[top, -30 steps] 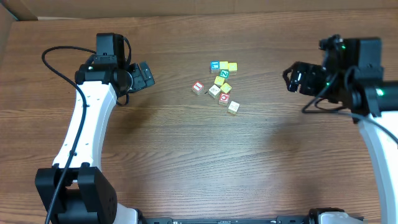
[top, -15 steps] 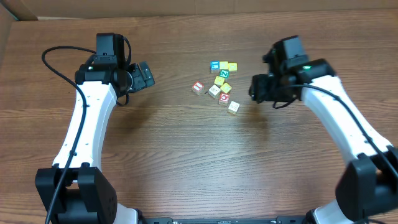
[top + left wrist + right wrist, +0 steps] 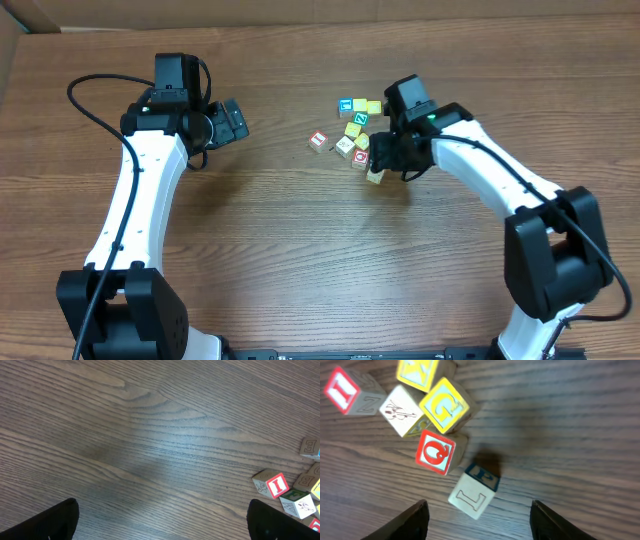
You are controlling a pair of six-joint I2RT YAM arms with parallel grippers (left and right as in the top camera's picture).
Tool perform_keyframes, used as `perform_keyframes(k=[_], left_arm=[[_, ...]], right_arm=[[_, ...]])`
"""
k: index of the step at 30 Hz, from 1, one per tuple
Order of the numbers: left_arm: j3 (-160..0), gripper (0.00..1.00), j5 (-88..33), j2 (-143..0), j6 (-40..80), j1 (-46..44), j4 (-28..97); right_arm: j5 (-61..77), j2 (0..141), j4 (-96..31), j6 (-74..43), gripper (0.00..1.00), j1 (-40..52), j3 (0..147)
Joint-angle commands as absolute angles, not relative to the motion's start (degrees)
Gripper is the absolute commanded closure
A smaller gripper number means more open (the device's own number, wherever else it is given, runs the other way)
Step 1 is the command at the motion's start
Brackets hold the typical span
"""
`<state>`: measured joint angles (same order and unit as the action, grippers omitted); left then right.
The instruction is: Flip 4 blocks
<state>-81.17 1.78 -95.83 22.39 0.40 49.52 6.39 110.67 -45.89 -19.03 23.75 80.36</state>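
Observation:
The blocks lie in a loose cluster at the table's middle. A red I block (image 3: 319,140) (image 3: 342,390) is at its left. A cream picture block (image 3: 345,146) (image 3: 402,404) and a red Q block (image 3: 360,158) (image 3: 436,452) sit closer in. A cream L block (image 3: 375,176) (image 3: 474,492) lies at the near edge. My right gripper (image 3: 382,162) (image 3: 479,509) hovers open over the L block, with a gap on each side of it. My left gripper (image 3: 236,120) (image 3: 162,525) stands wide open over bare wood, left of the cluster.
A blue-printed cube (image 3: 345,105), a green Z cube (image 3: 360,119) and yellow cubes (image 3: 366,106) fill the cluster's far side. A yellow G cube (image 3: 445,405) touches the Q block. A cardboard wall (image 3: 20,20) borders the far left.
My right arm has swung in from the far right to above the near edge of the cluster. Its jaws have narrowed a little. The left arm has not moved.

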Motion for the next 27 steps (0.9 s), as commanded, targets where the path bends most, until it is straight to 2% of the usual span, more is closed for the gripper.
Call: perform_keyframes(k=[1,3,10,27], left_arm=[[-82.3,0.0,1.7,-96.1,22.9,0.4,49.5],[-82.3,0.0,1.7,-96.1,22.9,0.4,49.5],[-82.3,0.0,1.7,-96.1,22.9,0.4,49.5],[-82.3,0.0,1.7,-96.1,22.9,0.4,49.5]], right_arm=[[4.5,113.0,-44.6,-25.5,0.34,23.6,81.3],[4.5,114.1,-43.3,-27.2,0.35,23.7,81.3],[4.5,116.9,-42.2,-28.8,0.48,23.9,81.3],[6.8,117.3,-47.2,-31.8,0.49,24.0,81.3]])
